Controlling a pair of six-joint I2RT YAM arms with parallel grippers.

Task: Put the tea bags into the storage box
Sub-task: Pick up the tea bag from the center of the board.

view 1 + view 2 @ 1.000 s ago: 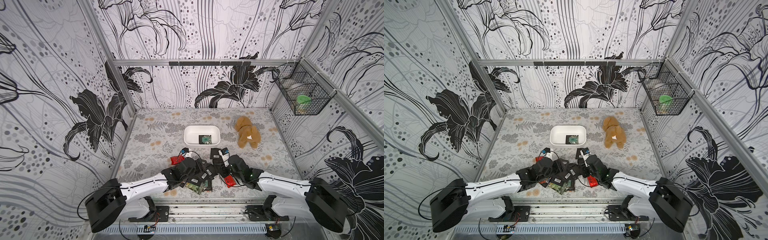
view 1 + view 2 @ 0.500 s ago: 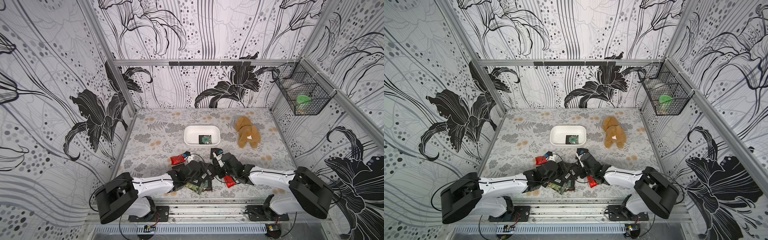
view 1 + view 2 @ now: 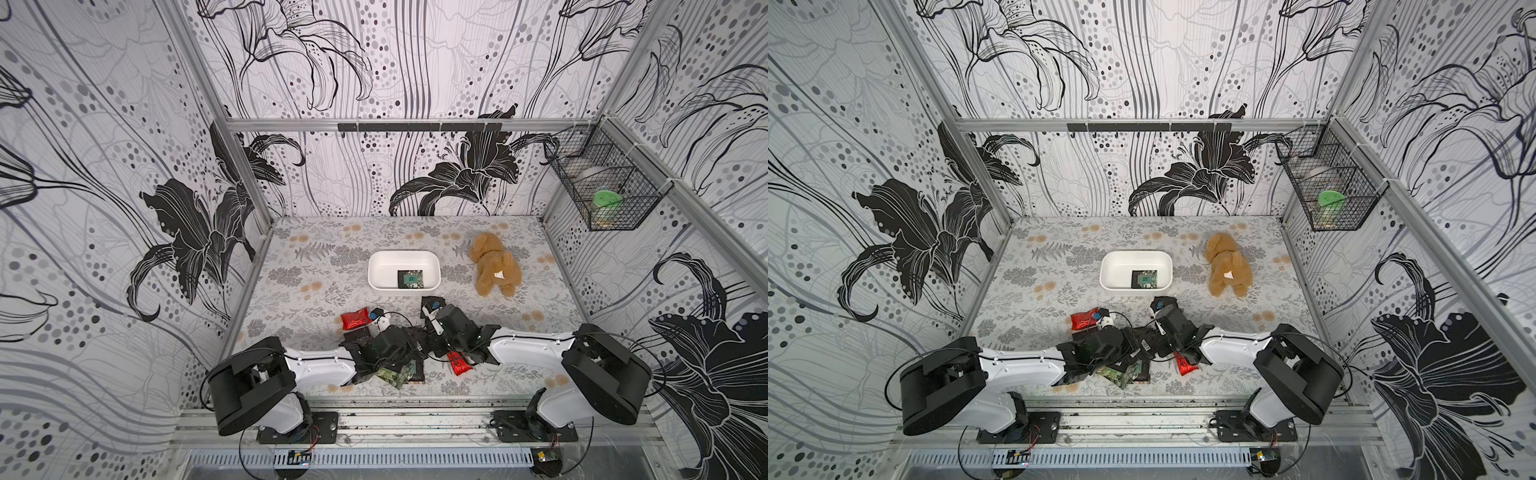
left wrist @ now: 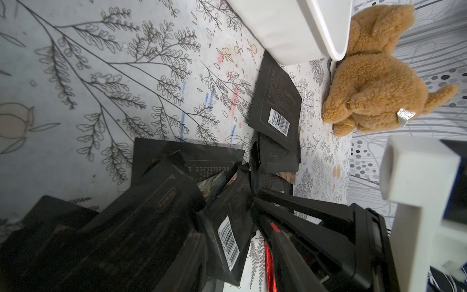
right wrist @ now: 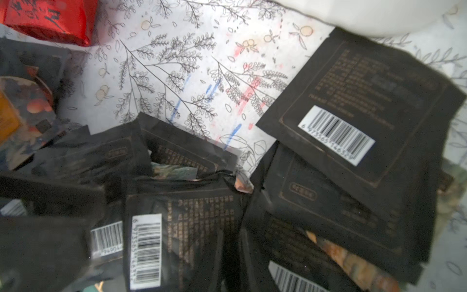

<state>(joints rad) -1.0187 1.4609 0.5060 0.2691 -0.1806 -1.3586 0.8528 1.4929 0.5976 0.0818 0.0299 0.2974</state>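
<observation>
Your tea bags (image 3: 399, 353) sit in a heap at the front of the table (image 3: 316, 266). Most are black, with gold writing too blurry to read and a white barcode (image 5: 336, 135) whose number starts with 6. Two red bags (image 3: 354, 318) shine. One bag with a green label (image 3: 409, 279) lies in the storage box (image 3: 376, 270), the white tub behind the heap. Your left gripper (image 3: 405, 343) and right gripper (image 4: 255, 201) are down in the heap. The left claw is part open and the right is nearly shut.

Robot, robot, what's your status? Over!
Over the tea bags: left gripper part open, right gripper nearly shut. One bag in box, rest outside. Nearby plush not blocking.
</observation>
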